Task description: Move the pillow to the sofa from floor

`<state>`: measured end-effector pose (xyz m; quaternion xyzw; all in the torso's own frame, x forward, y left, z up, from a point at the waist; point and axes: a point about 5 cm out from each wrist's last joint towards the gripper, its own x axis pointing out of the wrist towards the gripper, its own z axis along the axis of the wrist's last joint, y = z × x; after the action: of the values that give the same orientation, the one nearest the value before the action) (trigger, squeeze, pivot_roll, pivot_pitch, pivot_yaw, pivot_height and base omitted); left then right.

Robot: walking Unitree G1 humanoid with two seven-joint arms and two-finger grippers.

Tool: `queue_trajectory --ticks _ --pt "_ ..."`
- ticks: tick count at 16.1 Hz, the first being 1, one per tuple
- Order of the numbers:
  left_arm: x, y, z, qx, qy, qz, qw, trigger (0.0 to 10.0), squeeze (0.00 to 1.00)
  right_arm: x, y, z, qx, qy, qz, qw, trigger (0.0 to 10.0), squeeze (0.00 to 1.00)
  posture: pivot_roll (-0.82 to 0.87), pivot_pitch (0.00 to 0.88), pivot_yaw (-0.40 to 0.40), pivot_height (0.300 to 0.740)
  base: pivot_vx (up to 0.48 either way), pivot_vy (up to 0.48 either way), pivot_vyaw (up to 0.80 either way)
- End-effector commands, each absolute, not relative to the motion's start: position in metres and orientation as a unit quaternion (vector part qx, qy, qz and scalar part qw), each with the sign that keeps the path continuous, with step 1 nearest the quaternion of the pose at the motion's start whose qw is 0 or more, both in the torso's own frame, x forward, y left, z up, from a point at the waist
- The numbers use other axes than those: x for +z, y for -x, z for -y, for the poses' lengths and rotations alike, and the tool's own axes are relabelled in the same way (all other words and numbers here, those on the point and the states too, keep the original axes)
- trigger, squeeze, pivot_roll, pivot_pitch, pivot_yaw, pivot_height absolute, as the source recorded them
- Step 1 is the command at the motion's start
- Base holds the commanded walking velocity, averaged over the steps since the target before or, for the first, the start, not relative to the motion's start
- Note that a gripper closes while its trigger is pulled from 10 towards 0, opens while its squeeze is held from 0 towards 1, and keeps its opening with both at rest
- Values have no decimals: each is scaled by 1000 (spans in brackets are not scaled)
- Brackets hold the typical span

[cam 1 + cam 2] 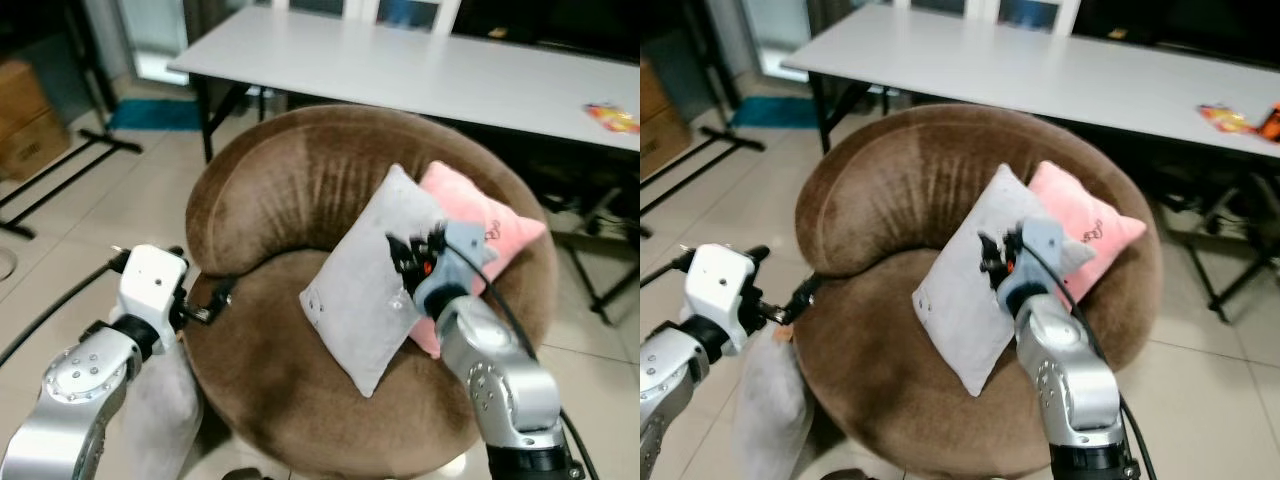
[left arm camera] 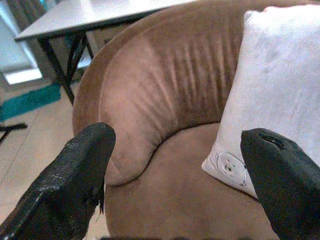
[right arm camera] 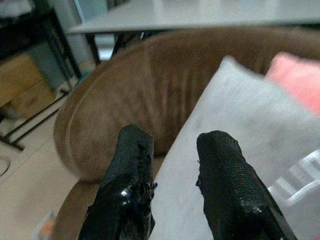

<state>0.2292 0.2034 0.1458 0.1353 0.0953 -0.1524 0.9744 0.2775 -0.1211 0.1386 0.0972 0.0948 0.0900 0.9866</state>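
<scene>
A grey pillow (image 1: 355,295) leans tilted on the seat of the round brown sofa (image 1: 285,185), resting against a pink pillow (image 1: 490,225) behind it. My right gripper (image 1: 415,250) hovers at the grey pillow's upper right face, its fingers (image 3: 132,165) a little apart with nothing between them. Open wide, my left gripper (image 1: 215,300) sits at the sofa's left rim, its fingertips (image 2: 95,150) pointing across the seat toward the grey pillow (image 2: 275,95). Below my left arm, a grey soft thing (image 1: 765,405), perhaps another pillow, stands on the floor against the sofa's side.
A long white table (image 1: 400,60) stands right behind the sofa, with a colourful packet (image 1: 610,118) on its right end. Cardboard boxes (image 1: 25,115) and black stand legs (image 1: 60,170) are at the far left on the tiled floor.
</scene>
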Motion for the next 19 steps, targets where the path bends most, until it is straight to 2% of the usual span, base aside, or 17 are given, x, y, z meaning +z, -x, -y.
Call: queue_trajectory --ticks 1,6,13,19 --pt "145 -232 -199 -158 -137 -92 974 10000 0 139 -277 130 79 -91 -97 988 10000 0 11 0 -44 740 0 352 0" --pt "146 -233 -198 -150 -135 -90 975 10000 0 141 -278 124 108 -85 -101 985 10000 0 17 0 -58 740 0 362 0" --pt "147 -234 -198 -149 -136 -85 976 10000 0 139 -278 128 108 -77 -104 986 10000 0 17 0 -58 740 0 354 779" --pt "152 -237 -199 -138 -143 -60 978 10000 0 134 -277 130 93 -82 -113 986 10000 0 17 0 -51 740 0 0 0"
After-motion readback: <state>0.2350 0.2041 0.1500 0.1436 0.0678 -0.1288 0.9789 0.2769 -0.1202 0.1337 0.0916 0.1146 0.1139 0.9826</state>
